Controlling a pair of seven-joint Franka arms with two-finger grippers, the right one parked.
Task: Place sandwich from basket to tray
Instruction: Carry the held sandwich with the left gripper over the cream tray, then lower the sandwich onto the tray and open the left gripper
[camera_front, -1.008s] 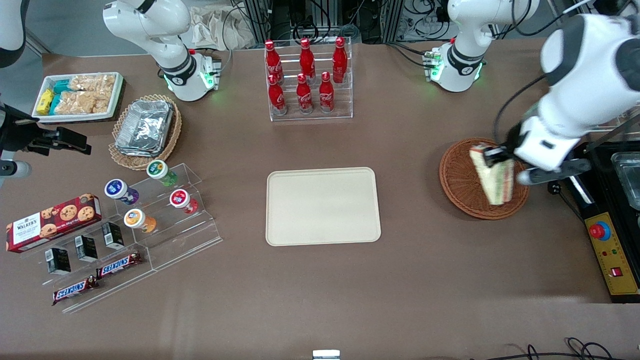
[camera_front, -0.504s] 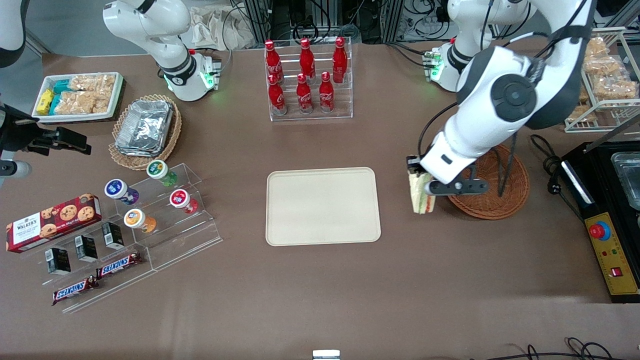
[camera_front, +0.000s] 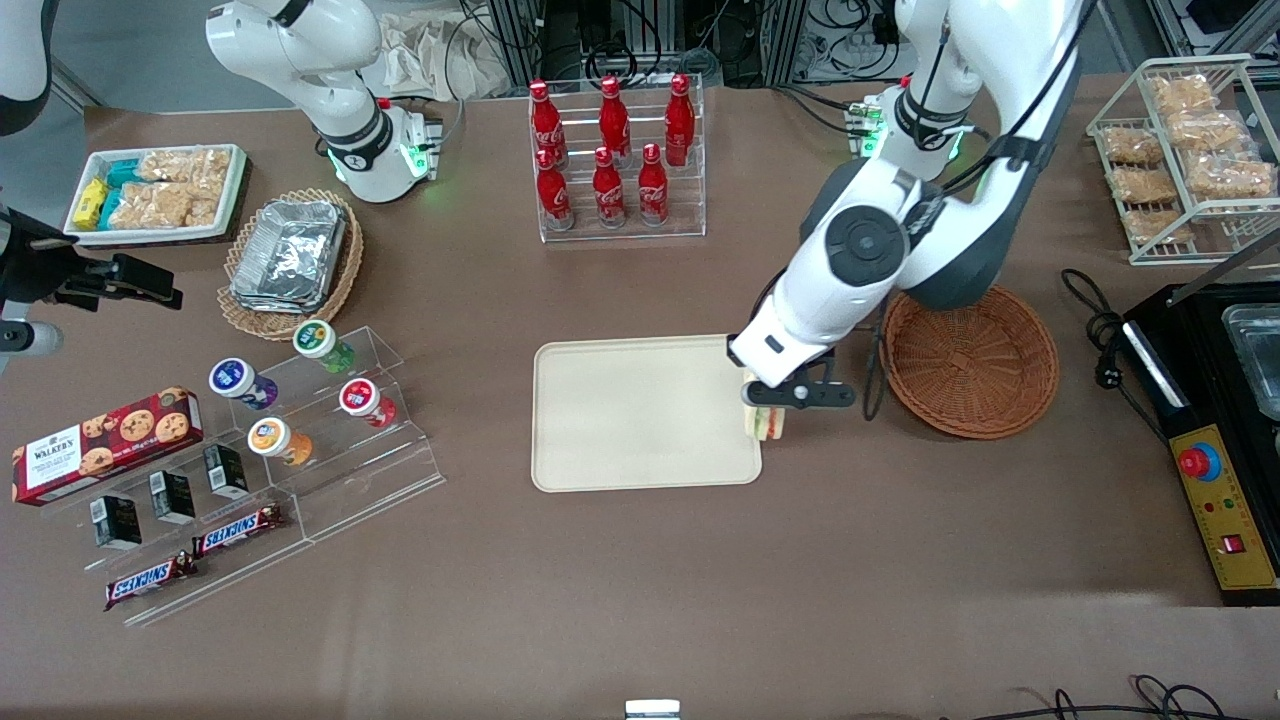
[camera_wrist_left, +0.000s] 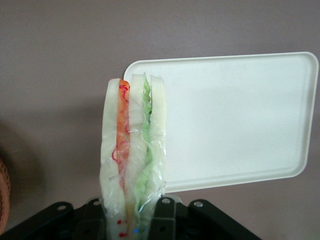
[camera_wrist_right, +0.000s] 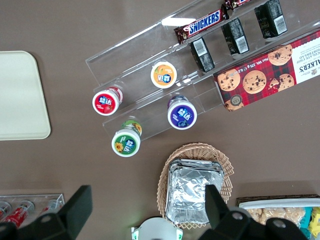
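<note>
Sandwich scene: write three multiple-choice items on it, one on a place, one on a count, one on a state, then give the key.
1. Where is the sandwich?
A. in the wicker basket
B. held over the tray's edge nearest the basket
C. lying flat at the tray's middle

2. How many red cola bottles stand in the clear rack?
A. four
B. six
C. eight

3. What state is the gripper in?
A. shut on the sandwich
B. open above the basket
C. shut on a bottle

Key: 1 B, the wedge hangs at the rim of the tray, and the basket holds nothing. 2 B, two rows of three. 3 A, the wrist view shows the fingers pinching the sandwich's end.
</note>
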